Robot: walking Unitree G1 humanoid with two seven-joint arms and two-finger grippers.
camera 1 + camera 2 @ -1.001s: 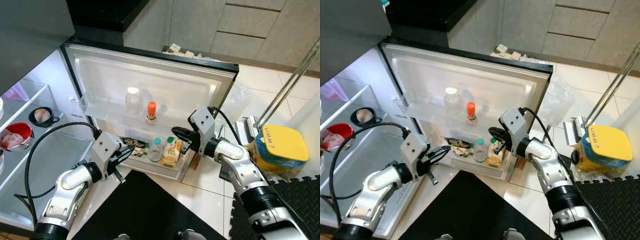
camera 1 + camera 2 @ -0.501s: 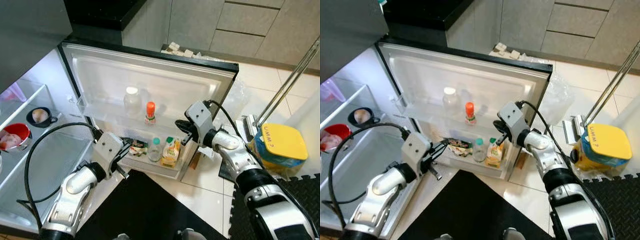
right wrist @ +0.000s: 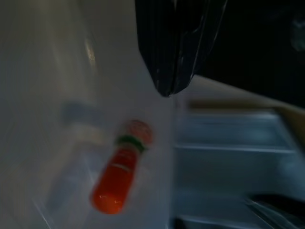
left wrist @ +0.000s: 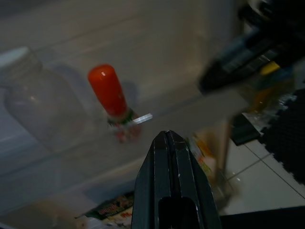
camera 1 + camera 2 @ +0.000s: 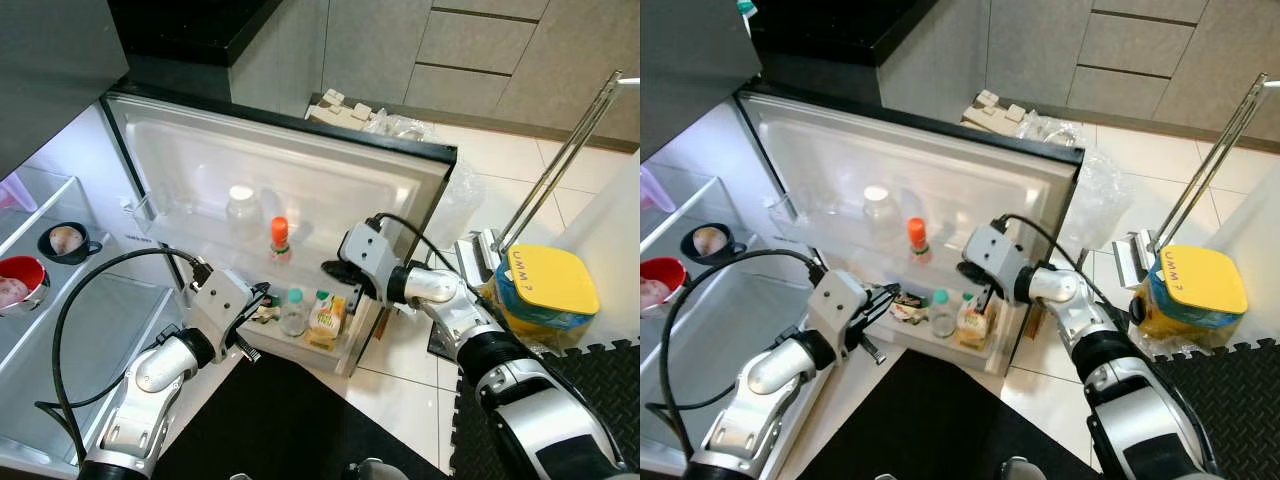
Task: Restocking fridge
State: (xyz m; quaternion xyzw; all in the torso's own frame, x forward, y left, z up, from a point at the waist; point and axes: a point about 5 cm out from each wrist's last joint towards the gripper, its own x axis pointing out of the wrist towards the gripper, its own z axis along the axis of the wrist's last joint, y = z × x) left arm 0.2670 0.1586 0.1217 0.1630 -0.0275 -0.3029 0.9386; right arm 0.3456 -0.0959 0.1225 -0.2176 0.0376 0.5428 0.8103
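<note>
Grey cabinet fronts (image 5: 480,60) across upper right of frame. Pale tiled floor (image 5: 520,180) below them. Yellow-lidded blue tub (image 5: 545,290) at right edge, on floor. Slanted metal pole (image 5: 560,165) rising toward upper right corner. Crumpled clear plastic bag (image 5: 1095,200) right of centre. Black mat (image 5: 290,420) at bottom centre; black foam tile (image 5: 1240,390) lower right.

Both arms extended forward; left hand (image 4: 167,143) fingers pressed together, right hand (image 3: 172,71) likewise.
</note>
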